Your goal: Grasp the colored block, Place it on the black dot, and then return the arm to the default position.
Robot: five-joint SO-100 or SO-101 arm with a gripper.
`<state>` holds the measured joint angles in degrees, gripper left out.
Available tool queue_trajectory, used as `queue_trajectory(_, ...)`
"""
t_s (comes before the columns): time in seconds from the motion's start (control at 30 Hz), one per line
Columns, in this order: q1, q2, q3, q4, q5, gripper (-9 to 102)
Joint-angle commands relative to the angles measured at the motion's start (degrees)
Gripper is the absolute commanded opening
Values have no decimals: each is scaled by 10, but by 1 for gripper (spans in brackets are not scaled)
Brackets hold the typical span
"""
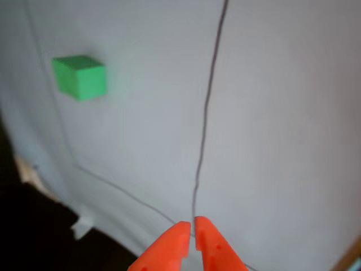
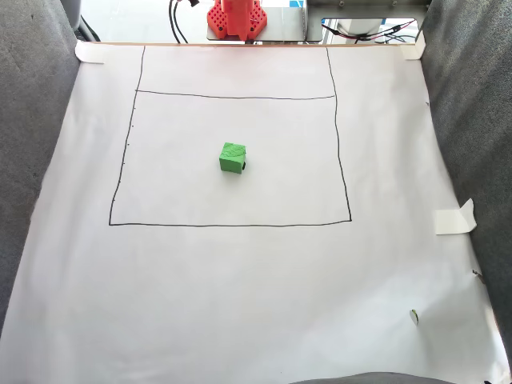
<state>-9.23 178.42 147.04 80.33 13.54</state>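
Green foam block point(image 2: 232, 158) sits mid-table: light, soft, compressible; grip 2 opposite flat faces. Gripper point(image 1: 191, 228) jaws nearly closed, empty.

The orange hand point(image 1: 192, 231) holds nothing, its two pointed fingers point(image 1: 169, 248) nearly touching at the tips.

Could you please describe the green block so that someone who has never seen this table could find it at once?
In the fixed view, white paper covers the table, with a large rectangle drawn on it in thin dark line. Near the middle of that rectangle sits the green foam cube. It is the one bright-coloured, raised object on the sheet; everything around it is flat paper and pen lines.
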Motion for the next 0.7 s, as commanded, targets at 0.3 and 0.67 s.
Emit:
queue_trajectory(0.3, 17, 89, 56, -9, -36, 0)
queue_trajectory(0.67, 54, 89, 119, -103, -75, 0)
